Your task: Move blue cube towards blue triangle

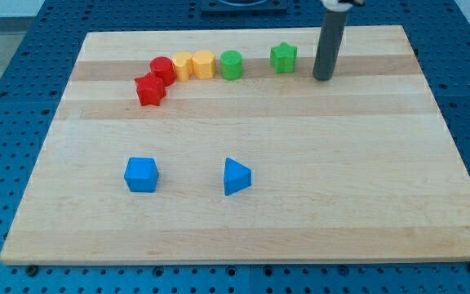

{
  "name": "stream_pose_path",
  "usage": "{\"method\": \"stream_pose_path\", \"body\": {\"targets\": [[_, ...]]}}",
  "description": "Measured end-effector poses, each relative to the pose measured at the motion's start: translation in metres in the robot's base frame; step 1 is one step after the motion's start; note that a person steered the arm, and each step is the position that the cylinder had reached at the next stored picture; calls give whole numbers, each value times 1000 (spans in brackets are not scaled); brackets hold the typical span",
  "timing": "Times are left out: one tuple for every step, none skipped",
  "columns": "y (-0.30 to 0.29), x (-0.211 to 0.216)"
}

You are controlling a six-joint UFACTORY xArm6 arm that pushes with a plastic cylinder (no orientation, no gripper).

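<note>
Blue cube point(141, 174) seen flat at board's lower left; blue triangle point(236, 176) set to its right, well apart, apex apparently pointing to view's right

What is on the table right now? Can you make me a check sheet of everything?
Surface: wooden board, flat, pale.
Job's things: blue cube near the view's bottom left; blue triangle to its right, apart from it.
Clutter: row near the view's top: red star, red cylinder, two yellow blocks, green cylinder, green star.
Grippers: none; my tip rests right of the green star, far from both blue blocks.
Cables: nothing seen.
Surroundings: blue perforated table.
</note>
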State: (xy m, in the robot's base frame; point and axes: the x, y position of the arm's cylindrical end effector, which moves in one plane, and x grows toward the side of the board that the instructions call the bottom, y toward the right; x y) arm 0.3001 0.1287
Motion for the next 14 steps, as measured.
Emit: {"method": "stream_pose_path", "body": {"targets": [[-3,-34],[-7,-35],[-11,-35],[-27,-35],[-43,-35],[-59,-35],[-74,-35],[-85,-35],[-87,-35],[-79,-20],[-63,45],[-67,93],[-102,141],[-147,170]]}}
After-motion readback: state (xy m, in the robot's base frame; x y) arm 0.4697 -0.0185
